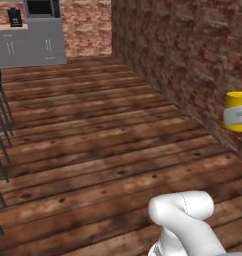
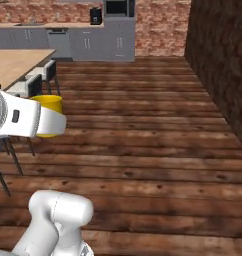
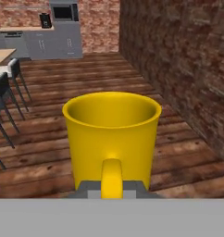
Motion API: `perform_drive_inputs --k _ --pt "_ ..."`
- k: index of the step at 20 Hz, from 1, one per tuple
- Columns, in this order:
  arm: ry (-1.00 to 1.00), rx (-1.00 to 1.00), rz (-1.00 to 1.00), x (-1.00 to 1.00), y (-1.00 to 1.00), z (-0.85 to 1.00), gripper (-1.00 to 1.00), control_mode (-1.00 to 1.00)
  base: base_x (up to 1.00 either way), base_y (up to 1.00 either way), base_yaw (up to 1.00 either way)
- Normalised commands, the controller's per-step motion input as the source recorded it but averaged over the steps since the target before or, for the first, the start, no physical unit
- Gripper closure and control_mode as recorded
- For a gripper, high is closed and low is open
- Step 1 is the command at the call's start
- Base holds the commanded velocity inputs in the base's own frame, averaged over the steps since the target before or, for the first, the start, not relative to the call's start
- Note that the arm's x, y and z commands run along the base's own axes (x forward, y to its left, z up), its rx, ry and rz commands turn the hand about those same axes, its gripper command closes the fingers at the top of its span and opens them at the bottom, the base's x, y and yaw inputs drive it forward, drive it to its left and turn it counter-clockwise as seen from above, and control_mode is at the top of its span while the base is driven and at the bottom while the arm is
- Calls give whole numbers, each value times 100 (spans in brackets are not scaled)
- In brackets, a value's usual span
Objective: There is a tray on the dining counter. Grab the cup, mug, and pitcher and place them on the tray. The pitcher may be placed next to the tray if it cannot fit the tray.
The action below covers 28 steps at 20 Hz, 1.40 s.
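Observation:
My gripper (image 3: pixel 112 191) is shut on the loop handle of the golden-yellow mug (image 3: pixel 112 134), which stays upright and looks empty, held in the air above the wooden floor. In the left base view the mug (image 1: pixel 236 102) hangs at the right edge, close to the brick wall, with the white hand across it. From the other side the mug (image 2: pixel 52 113) sits just beyond my white forearm. The light wood dining counter (image 2: pixel 17 64) lies to the left, and its corner (image 3: pixel 0 56) also appears in the hand view. The cup and pitcher are out of view.
A brick wall (image 1: pixel 193 55) runs along the right. Dark-legged stools (image 2: pixel 37 86) stand along the dining counter's edge. Grey kitchen cabinets (image 2: pixel 88 42) with a coffee machine (image 2: pixel 95 15) and a microwave (image 2: pixel 118 7) line the far wall. Open wooden floor (image 2: pixel 153 130) stretches ahead.

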Motion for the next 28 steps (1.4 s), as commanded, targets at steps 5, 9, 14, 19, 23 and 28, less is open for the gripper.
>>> perform_drive_inputs --k 5,9,14,19,23,28 --pt "0 0 0 0 0 0 100 100 100 -48 48" --pt "0 0 0 0 0 0 100 100 94 -62 51" --pt "0 0 0 0 0 0 100 100 77 -72 54" --pt "0 0 0 0 0 0 100 100 65 -76 55" --pt "0 0 0 0 0 0 100 100 64 -75 55" --pt "0 0 0 0 0 0 100 100 58 -73 55"
